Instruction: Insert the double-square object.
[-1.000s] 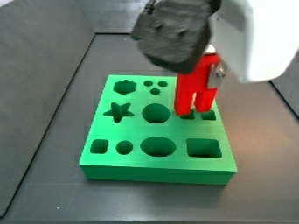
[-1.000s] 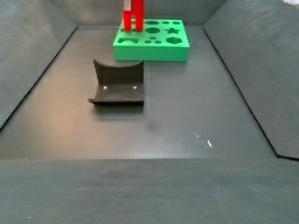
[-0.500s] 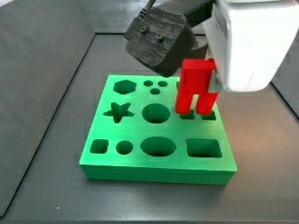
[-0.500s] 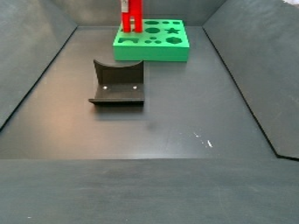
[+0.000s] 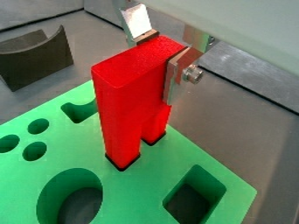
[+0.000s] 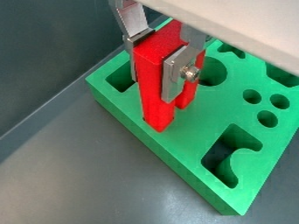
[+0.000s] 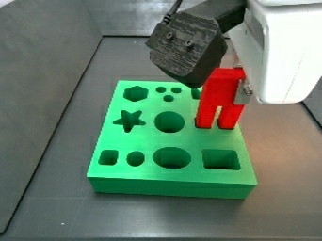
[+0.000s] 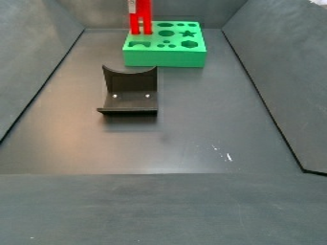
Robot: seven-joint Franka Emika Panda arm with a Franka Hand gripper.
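Over the green plastic board [image 7: 170,141], the tall bright red, stiff, light double-square object [image 5: 131,105] is clamped near its top by the gripper [image 5: 162,54]; smooth sides may slip.

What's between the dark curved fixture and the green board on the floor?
Nothing: in a side view, bare dark floor separates the fixture from the green board. The gripper is above the board, around the double-square object.

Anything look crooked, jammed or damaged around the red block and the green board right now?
Nothing stands out. The double-square object stands upright with both prongs at the mouths of their holes in the green board, not yet sunk in, apparently undamaged. The gripper is at its upper part, silver fingers on either side. The fixture stands apart on the floor.
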